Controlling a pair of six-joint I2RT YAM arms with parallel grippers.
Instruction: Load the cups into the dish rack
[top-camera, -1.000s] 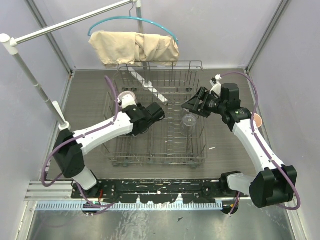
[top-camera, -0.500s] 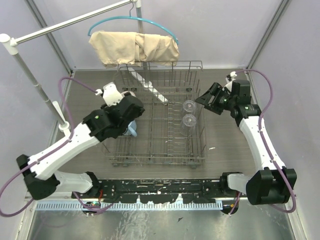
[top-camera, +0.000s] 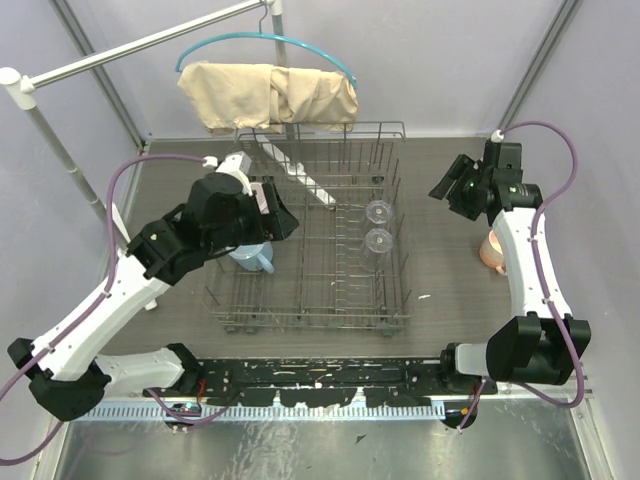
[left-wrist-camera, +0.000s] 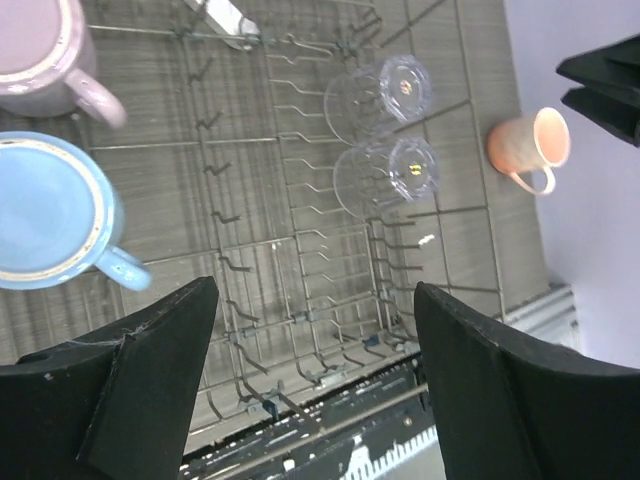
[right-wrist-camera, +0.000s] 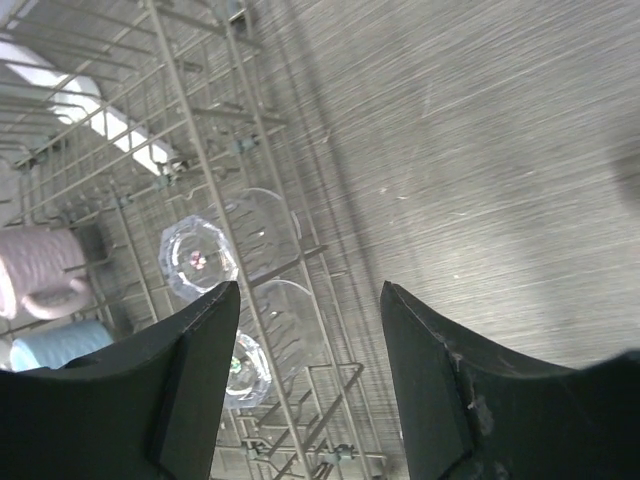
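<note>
The grey wire dish rack (top-camera: 330, 300) stands mid-table. Two clear tumblers (top-camera: 378, 210) (top-camera: 378, 240) lie in its right side. The light blue mug (top-camera: 250, 258) and the mauve-pink mug (top-camera: 262, 198) sit in its left side. The peach-orange mug (top-camera: 492, 250) stands on the table right of the rack. My left gripper (top-camera: 280, 222) is open and empty above the rack's left side. In the left wrist view (left-wrist-camera: 315, 370) it is over the blue mug (left-wrist-camera: 50, 205) and the pink mug (left-wrist-camera: 40, 50). My right gripper (top-camera: 445, 188) is open and empty, right of the rack (right-wrist-camera: 310, 370).
A teal hanger with a beige cloth (top-camera: 268, 95) hangs behind the rack. A white pole stand (top-camera: 60, 150) rises at the left. A white strip (top-camera: 300, 175) lies in the rack's back. Enclosure walls close in on both sides.
The left gripper set the blue mug in the rack and rose off it. The right gripper let go of the second tumbler and drew back right, uncovering the peach mug.
</note>
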